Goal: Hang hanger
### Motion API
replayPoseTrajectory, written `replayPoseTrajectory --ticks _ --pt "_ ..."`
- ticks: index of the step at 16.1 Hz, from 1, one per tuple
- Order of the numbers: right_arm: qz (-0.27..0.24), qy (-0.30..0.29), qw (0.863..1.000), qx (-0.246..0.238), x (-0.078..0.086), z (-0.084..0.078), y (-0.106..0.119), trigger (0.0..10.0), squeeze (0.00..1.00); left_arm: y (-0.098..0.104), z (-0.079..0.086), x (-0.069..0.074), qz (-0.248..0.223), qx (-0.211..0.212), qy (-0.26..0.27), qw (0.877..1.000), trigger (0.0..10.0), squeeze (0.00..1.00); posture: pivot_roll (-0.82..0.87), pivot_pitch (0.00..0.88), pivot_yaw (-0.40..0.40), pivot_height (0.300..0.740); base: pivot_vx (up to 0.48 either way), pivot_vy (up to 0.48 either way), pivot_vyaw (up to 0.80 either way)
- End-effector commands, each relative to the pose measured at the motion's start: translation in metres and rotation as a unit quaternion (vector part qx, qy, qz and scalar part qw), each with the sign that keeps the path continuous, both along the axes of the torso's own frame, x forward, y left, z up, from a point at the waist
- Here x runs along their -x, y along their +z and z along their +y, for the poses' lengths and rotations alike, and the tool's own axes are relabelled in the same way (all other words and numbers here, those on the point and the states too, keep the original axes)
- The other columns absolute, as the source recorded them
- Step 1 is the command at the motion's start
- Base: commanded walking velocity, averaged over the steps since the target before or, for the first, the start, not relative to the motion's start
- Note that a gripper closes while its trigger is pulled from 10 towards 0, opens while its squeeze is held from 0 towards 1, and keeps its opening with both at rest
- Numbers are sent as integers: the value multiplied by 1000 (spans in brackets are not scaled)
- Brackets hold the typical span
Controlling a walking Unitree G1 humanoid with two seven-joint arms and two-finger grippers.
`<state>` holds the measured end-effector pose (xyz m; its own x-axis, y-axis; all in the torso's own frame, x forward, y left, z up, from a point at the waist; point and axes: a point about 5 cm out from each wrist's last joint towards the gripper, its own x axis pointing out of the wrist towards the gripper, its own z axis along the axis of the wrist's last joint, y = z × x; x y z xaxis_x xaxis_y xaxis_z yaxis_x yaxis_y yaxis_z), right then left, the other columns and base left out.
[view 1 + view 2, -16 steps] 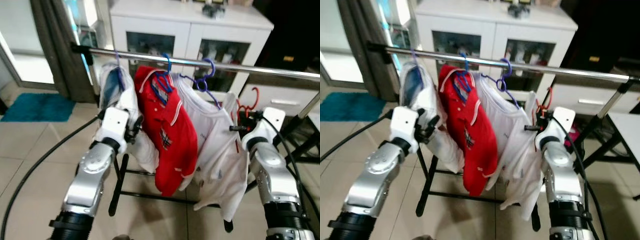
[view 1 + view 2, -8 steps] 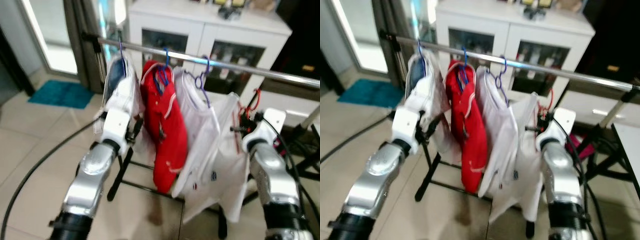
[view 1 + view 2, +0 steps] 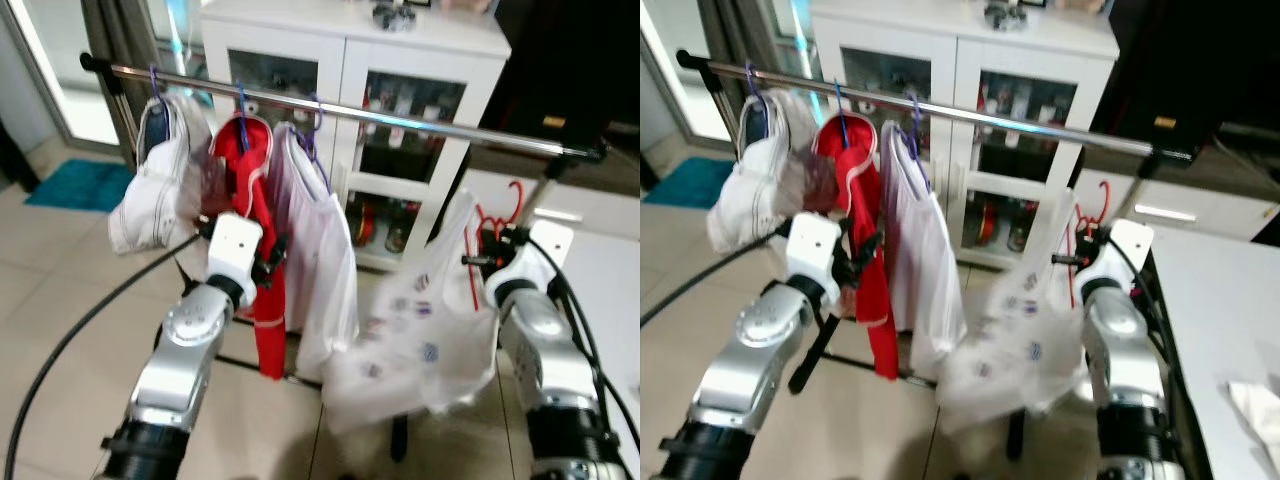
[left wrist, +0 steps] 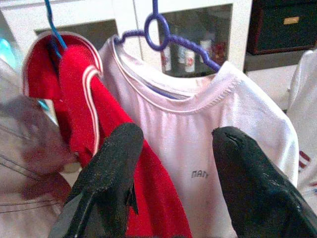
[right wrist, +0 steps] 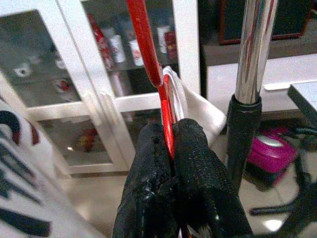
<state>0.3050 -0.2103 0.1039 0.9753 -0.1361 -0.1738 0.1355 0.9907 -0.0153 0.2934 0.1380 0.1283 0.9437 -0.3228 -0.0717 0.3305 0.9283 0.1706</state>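
We stand on pale floor tiles [image 3: 60,300] before a chrome clothes rail [image 3: 400,115], with a white glass-door cabinet [image 3: 350,60] behind it. Our right gripper [image 5: 171,144] pinches the red hanger [image 5: 148,54], carrying a white printed shirt [image 3: 410,330], below the rail's right end. Our left gripper [image 4: 171,168], fingers spread and empty, faces the red shirt [image 3: 255,230] and white shirt [image 3: 320,230] near the left end.

The white shirt [image 3: 420,340] on the red hanger [image 3: 497,215] now hangs away from the other clothes. A second ago it was pressed up against the white shirt on the purple hanger [image 3: 322,250]. Now there is a gap between them. The right gripper [image 5: 171,148] keeps pinching the red hanger, and the shirt swings out, looking blurry.
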Motion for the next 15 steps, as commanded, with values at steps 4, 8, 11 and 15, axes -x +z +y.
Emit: replayPoseTrajectory --ticks 4,8,11,15 --pt "-36 6 999 0 -5 3 15 10000 0 4 -2 0 -9 -5 -13 1000 10000 0 11 0 -33 740 0 0 0" --pt "-45 10 999 4 -7 4 20 10000 0 5 -3 -1 -10 -5 -19 1000 10000 0 8 0 -27 740 0 0 0" --pt "-42 10 999 1 -4 8 17 10000 0 6 -5 -2 -12 2 -31 999 10000 0 4 0 -22 740 89 0 0" --pt "-41 12 999 0 -4 11 17 10000 0 7 -5 -3 -11 4 -34 999 10000 0 4 0 -23 740 306 0 0"
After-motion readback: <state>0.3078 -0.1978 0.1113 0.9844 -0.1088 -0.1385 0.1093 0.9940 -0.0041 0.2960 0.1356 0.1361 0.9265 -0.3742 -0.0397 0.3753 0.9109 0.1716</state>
